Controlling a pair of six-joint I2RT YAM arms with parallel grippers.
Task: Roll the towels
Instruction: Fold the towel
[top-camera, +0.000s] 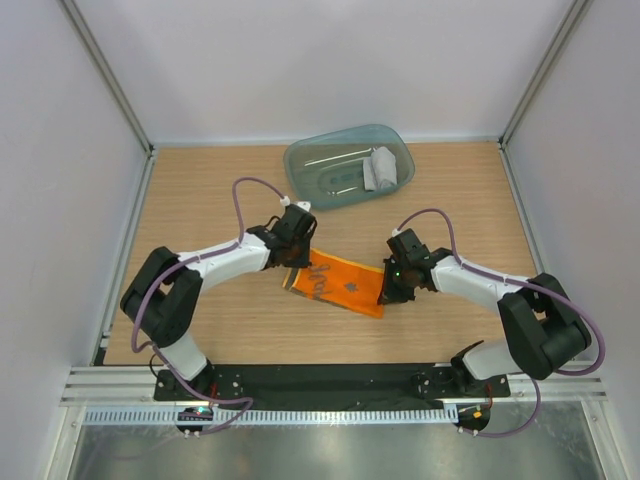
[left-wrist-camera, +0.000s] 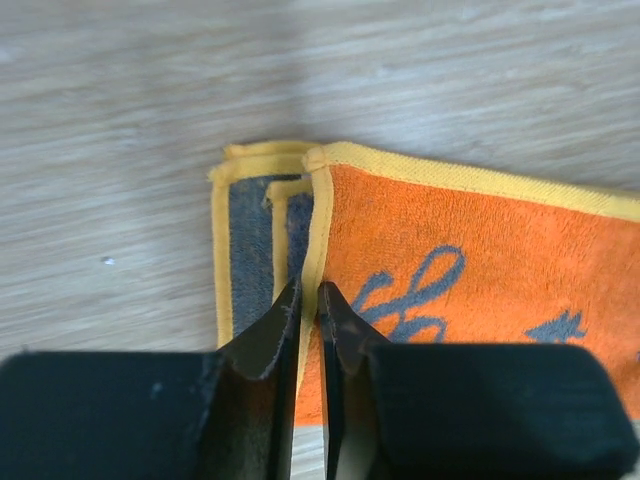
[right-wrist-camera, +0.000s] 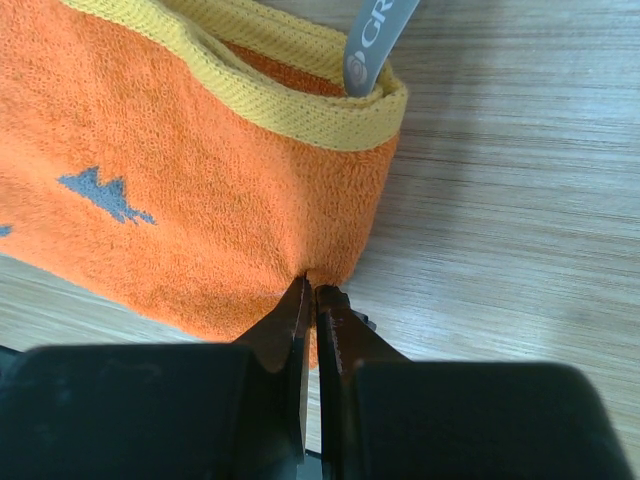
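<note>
The yellow-orange towel (top-camera: 338, 283) lies folded on the wooden table, its length running left to right between the arms. My left gripper (top-camera: 293, 264) is at its left end. In the left wrist view the left gripper (left-wrist-camera: 308, 298) is shut on the towel's (left-wrist-camera: 480, 250) yellow hem, where folded layers show a grey underside. My right gripper (top-camera: 388, 291) is at the right end. In the right wrist view the right gripper (right-wrist-camera: 312, 292) is shut on the folded edge of the towel (right-wrist-camera: 200, 190). The grey towel (top-camera: 381, 168) sits rolled in the tray.
A translucent teal tray (top-camera: 305, 175) stands at the back of the table, behind the orange towel. A grey label loop (right-wrist-camera: 375, 40) sticks out of the towel's far corner. Frame posts and white walls close in the table at left, right and back.
</note>
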